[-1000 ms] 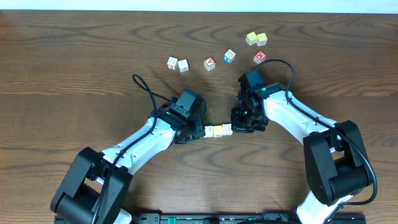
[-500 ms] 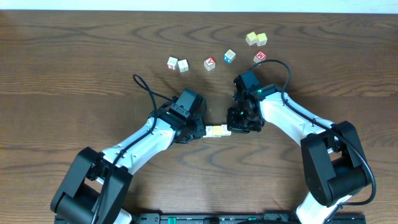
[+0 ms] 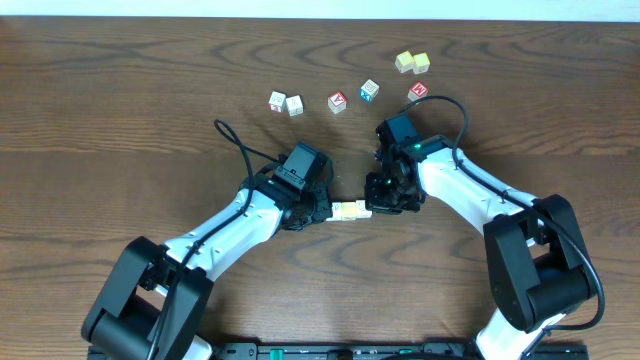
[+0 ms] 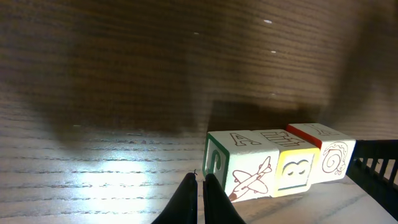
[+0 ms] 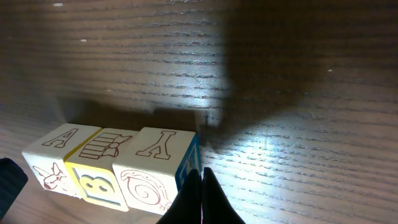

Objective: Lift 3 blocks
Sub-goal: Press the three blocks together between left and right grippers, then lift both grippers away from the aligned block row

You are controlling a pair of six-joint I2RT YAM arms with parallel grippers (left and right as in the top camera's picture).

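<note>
Spanning every view: one dark wood-grain bench (image 3: 100, 110), carrying all items below.

Left arm (image 3: 230, 225), white with black joints, reaching from the lower left edge toward the centre; black cable (image 3: 235, 145) looped above it.

Right arm (image 3: 470, 185), same build, reaching from the lower right edge toward the centre.

Left tool (image 4: 200, 186): clenched, fingers pressed together with nothing between them, tips set against the green-edged end face of the row of blocks.

Right tool (image 5: 202, 180): clenched likewise, nothing between its fingers, tips set against the blue-edged end face at the other end of the row.

Blocks (image 3: 348, 210): three, touching side by side in one straight row at bench centre, between the two tool tips. Whether the row is clear of the bench cannot be told.
- A-topped block (image 4: 239, 168), whitish, an aeroplane on its side, nearest the left tool.
- middle block (image 4: 292, 171), pale yellow, a letter B on its side.
- Y-topped block (image 5: 155, 165), whitish, a spiral drawing on its side, nearest the right tool.

Loose cubes, far side of the bench, well apart from the row: whitish pair (image 3: 285, 103); red-letter cube (image 3: 337, 101); blue-letter cube (image 3: 369, 90); second red-letter cube (image 3: 418, 91); yellow-green pair (image 3: 412, 62), touching.
</note>
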